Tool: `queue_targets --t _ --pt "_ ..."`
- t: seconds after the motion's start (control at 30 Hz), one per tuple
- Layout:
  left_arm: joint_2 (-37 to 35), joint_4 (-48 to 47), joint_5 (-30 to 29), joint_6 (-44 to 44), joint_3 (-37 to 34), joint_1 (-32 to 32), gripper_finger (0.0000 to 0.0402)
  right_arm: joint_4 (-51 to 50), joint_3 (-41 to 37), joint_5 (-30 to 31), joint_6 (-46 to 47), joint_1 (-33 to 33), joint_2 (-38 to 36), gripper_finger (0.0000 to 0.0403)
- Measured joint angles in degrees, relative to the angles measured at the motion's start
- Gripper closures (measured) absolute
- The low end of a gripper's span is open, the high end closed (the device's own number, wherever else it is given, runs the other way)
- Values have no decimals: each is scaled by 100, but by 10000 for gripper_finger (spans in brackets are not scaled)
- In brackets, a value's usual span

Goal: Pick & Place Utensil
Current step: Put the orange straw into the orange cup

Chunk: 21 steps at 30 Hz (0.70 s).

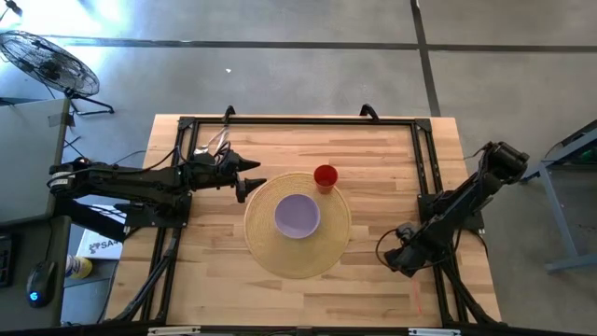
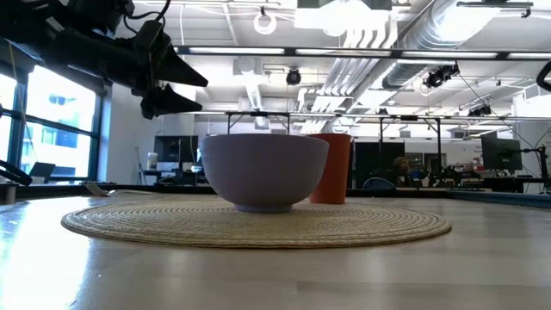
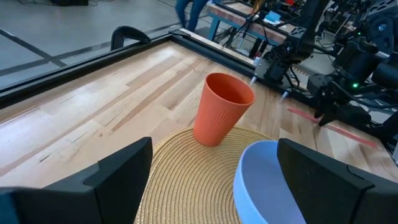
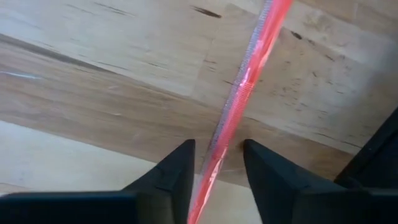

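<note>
A thin red utensil [image 4: 239,93] lies flat on the wooden table near its right edge, also seen in the high view [image 1: 417,301]. My right gripper [image 4: 217,149] points straight down over it, closing, one finger close on either side of the utensil. A lavender bowl [image 1: 297,216] and an orange-red cup [image 1: 325,176] stand on a round woven placemat [image 1: 298,259] at the table's middle. My left gripper [image 1: 244,182] hangs open above the mat's left rim, pointing level toward the cup.
A black metal frame [image 1: 424,168] runs along the table's far, left and right sides, close to my right arm. Bare wood lies between the placemat and the utensil. A fan [image 1: 51,61] stands on the floor beyond the far left corner.
</note>
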Motion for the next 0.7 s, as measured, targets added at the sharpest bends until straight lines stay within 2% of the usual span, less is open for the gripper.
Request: queue_targets --t 0.37,0.53,0.7 --pt "0 1 0 -1 0 1 62 10 -4 161 -263 0 2 376" --pt "0 1 -1 -2 0 -1 62 7 -4 206 -320 2 3 396" --pt "0 0 -1 -1 0 1 62 7 -7 230 -437 2 4 398"
